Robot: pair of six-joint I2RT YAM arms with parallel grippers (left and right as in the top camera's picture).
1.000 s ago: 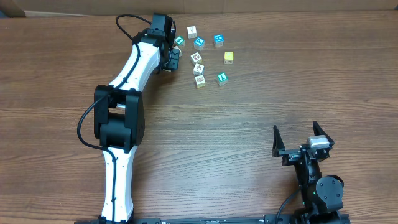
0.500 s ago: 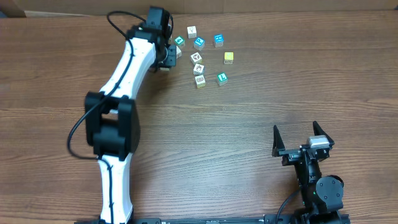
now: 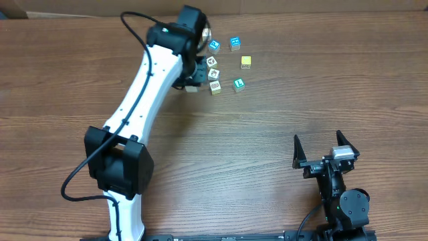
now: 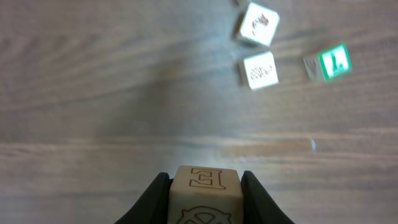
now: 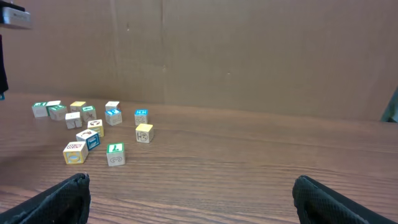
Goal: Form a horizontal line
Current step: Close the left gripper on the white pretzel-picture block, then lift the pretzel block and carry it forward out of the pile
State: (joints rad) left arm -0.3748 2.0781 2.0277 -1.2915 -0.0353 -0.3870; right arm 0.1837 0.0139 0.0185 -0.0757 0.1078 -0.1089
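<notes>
The left arm [image 3: 152, 84] is built of glossy white tubular links joined by boxy black housings [image 3: 119, 166], with thin black cables [image 3: 67, 182] looping out beside them. The left claw [image 4: 205, 186] has smooth, matte black, rounded fingers [image 4: 151, 198]. The right arm [image 3: 341, 194] is black throughout, with a round joint cap, a small silver block [image 3: 342, 152] and a right claw [image 3: 317, 137] with two pointed black prongs.
</notes>
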